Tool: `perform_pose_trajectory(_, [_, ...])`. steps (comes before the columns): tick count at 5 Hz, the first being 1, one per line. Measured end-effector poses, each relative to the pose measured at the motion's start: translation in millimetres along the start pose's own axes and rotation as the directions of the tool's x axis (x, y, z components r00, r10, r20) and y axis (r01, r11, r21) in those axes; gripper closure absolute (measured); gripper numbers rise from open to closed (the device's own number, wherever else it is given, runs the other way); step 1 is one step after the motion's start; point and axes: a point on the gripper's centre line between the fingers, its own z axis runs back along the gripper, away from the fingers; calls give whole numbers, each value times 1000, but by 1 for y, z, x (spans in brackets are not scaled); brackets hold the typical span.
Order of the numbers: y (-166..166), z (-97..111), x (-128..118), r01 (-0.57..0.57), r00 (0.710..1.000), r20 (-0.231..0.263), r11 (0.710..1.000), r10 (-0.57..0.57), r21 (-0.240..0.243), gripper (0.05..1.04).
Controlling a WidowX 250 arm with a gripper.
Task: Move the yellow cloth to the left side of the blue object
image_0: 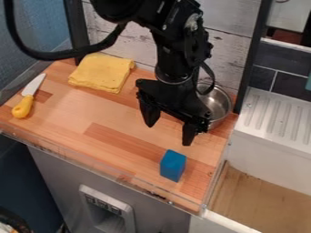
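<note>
So the yellow cloth (102,73) is sitting at the far left of the wooden desk (103,120), up by the pale plank wall (234,50). It's folded into a chunky, roughly square pad, lying flat, with a few soft wrinkles on top and the layers showing along the near edge. The edges are kinda wavy and the corners are a bit rounded, with one poking out on the right side. Plain bright yellow, going more mustardy in the shaded folds. The blue block (173,166) is way over at the near right, well apart from the cloth, a solid little thing with flat faces and a lighter top. As for writing, the grey front under the desk has a pale framed panel (109,205) with a row of small dark squares, and the marks on those are too tiny to make out. The black pincer (169,134) is hanging over the desk between the cloth and the block, pointing down with its two fingers spread well apart and nothing between them. There's also a knife (23,106) with a yellow handle on the left, handle toward the near side, plus a shiny metal bowl (218,103) at the far right, partly behind the pincer.
</note>
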Motion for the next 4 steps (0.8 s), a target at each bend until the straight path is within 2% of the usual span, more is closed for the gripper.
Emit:
perform_pose_trajectory(1, [0, -7, -3, -4, 1000, -27, 1000, 4, 3, 83])
perform_pose_trajectory(2, [30, -8, -3, -97, 994, -38, 994, 99, 53, 83])
perform_pose_trajectory(3, [74, -16, 8, -235, 970, -38, 968, 239, 88, 83])
perform_pose_trajectory(4, [122, -23, 22, -346, 936, -18, 929, 352, 134, 83])
